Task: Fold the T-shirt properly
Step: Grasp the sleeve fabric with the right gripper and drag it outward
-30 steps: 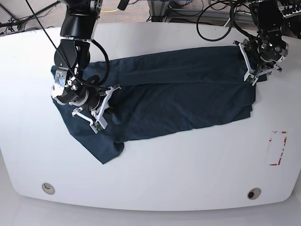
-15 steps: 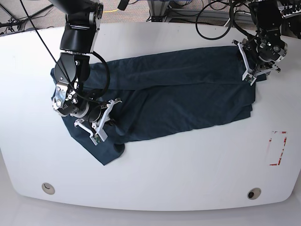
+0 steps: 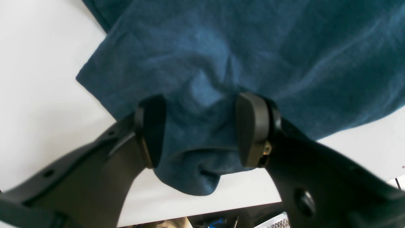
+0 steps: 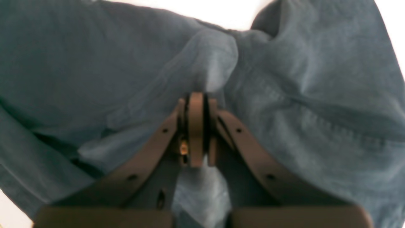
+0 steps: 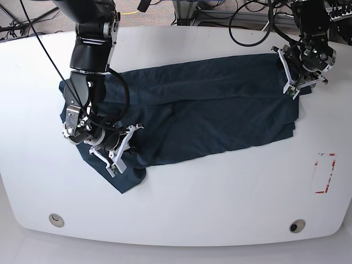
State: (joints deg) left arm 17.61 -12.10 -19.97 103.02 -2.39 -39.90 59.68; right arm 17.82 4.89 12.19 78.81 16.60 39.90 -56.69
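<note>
The dark navy T-shirt [image 5: 220, 110] lies spread lengthwise across the white table [image 5: 220, 203], with its left end bunched. My right gripper [image 5: 115, 166] sits on that bunched left end. In the right wrist view the right gripper [image 4: 196, 95] is shut on a raised fold of the T-shirt [image 4: 300, 95]. My left gripper [image 5: 292, 91] is at the shirt's far right corner. In the left wrist view the left gripper [image 3: 202, 126] is open, its pads [image 3: 253, 129] standing either side of a corner of the T-shirt [image 3: 253, 47] near the table's edge.
A red-marked label [image 5: 324, 173] lies on the table at the right. Two round fittings [image 5: 56, 220] [image 5: 297, 226] sit near the front edge. Cables [image 5: 253, 22] hang behind the table's far edge.
My right gripper has moved toward the front of the table, pulling the shirt's left end with it. My left gripper has stayed at the right corner.
</note>
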